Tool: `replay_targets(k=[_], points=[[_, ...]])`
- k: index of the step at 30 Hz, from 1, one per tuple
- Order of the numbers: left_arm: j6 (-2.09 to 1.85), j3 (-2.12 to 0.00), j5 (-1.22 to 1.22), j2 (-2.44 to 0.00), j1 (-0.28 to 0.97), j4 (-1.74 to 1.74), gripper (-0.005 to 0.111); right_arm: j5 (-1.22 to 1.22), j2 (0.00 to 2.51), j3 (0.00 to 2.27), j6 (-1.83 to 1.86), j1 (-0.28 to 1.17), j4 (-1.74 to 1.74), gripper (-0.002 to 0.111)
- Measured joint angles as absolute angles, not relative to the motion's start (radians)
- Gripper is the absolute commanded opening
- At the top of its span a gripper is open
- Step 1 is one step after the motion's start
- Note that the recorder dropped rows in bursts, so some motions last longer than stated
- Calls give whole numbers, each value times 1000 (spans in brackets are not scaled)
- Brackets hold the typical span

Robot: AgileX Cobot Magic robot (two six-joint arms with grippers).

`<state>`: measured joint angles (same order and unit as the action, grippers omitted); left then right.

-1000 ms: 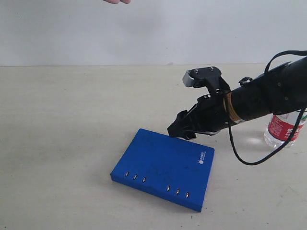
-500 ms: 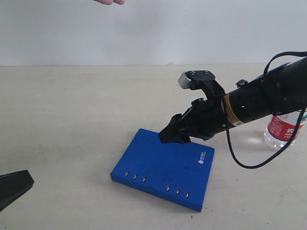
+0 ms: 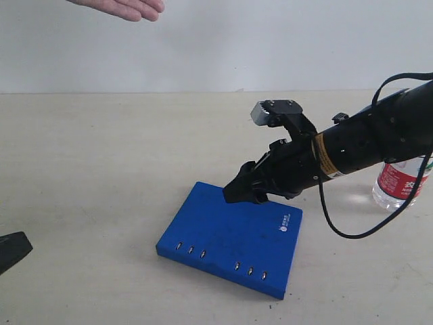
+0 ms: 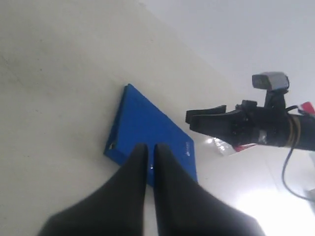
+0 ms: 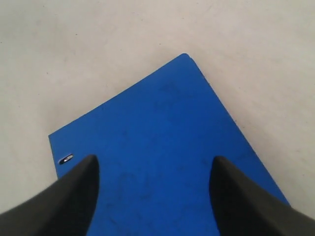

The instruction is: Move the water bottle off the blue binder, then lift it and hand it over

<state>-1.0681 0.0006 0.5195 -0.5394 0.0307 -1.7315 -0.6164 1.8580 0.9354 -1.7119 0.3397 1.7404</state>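
Note:
The blue binder [image 3: 230, 237] lies flat on the table, its top bare. The water bottle [image 3: 399, 183] stands on the table to the right of it, off the binder and partly hidden behind the right arm. My right gripper [image 3: 238, 191] hovers over the binder's far edge, open and empty. In the right wrist view its gripper [image 5: 153, 164] spreads wide above the binder [image 5: 162, 137]. My left gripper [image 3: 10, 250] shows only at the lower left edge. In the left wrist view it [image 4: 150, 147] is shut and empty, facing the binder [image 4: 152, 132] and the bottle [image 4: 231, 146].
A person's hand [image 3: 122, 8] reaches in at the top left, above the table's far side. The pale table [image 3: 101, 169] runs back to a white wall. A black cable [image 3: 352, 230] loops under the right arm.
The right gripper shifted left over the binder's far edge, then held still. The left gripper's tip entered at the lower left and drew back left. The hand came further into view.

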Motion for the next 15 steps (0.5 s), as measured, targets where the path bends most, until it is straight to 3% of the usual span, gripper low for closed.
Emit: replay_targets(k=[8, 15], points=[[-1232, -24, 508, -658, 31, -1620, 4, -586, 1858, 935, -1687, 340, 1740, 58], [-1569, -127, 506, -977, 31, -1730, 4, -377, 1858, 935, -1676, 328, 1745, 58]])
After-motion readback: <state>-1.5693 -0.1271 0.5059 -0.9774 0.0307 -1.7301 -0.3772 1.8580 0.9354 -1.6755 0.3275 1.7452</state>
